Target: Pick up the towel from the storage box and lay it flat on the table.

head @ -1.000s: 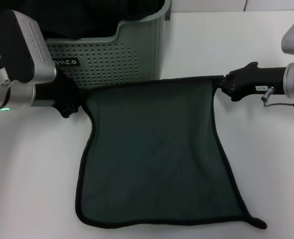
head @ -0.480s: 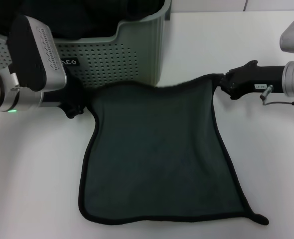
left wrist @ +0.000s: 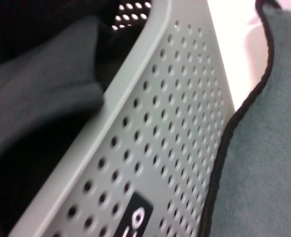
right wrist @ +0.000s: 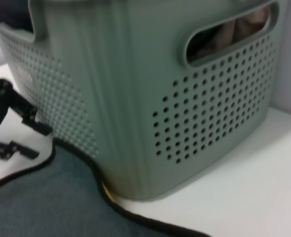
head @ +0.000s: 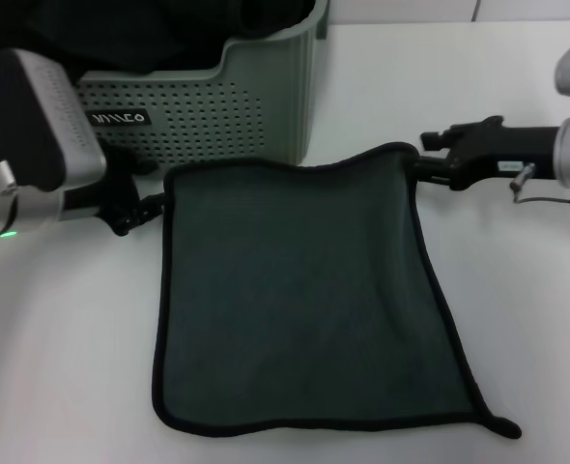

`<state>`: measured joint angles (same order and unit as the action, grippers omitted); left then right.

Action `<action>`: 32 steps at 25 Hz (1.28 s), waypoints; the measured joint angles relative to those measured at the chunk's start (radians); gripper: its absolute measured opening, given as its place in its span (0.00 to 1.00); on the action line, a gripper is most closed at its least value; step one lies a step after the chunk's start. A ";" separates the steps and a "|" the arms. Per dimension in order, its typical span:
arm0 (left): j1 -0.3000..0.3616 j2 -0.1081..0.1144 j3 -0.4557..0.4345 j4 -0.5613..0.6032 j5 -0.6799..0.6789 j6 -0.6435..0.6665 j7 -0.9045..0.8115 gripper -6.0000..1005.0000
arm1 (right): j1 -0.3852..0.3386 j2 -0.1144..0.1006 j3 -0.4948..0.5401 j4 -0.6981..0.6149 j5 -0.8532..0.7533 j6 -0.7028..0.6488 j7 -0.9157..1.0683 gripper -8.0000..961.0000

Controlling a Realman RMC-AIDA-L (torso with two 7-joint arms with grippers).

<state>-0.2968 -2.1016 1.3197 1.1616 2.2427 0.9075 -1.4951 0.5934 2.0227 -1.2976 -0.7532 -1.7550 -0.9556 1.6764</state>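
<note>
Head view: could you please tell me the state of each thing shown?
towel: spread flat on the table, teal face up.
storage box: upright, dark cloth inside.
left gripper: open, beside the towel's corner.
right gripper: open, at the opposite corner.

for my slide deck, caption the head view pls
Teal towel spread flat on white table before the storage box, both grippers at its far corners.

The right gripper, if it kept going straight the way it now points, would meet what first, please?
Probably the towel: the right gripper points toward the robot's left, at the towel's far corner. Beyond lies the left gripper.
</note>
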 joint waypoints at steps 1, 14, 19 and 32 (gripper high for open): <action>0.015 0.000 0.000 0.009 -0.017 -0.001 0.000 0.27 | -0.012 0.000 0.001 -0.020 0.000 0.000 0.007 0.39; 0.149 0.008 -0.009 0.034 -0.382 0.143 0.010 0.68 | -0.174 -0.003 0.008 -0.311 0.045 -0.265 -0.026 0.73; 0.132 0.010 -0.036 -0.015 -0.528 0.362 0.043 0.68 | -0.171 -0.007 0.068 -0.310 0.154 -0.559 -0.169 0.79; -0.002 0.012 -0.219 -0.319 -0.739 0.919 0.329 0.68 | -0.184 -0.007 0.183 -0.249 0.237 -1.056 -0.387 0.77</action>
<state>-0.2989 -2.0899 1.1009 0.8427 1.5038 1.8269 -1.1664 0.4095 2.0154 -1.1142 -1.0026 -1.5180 -2.0115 1.2890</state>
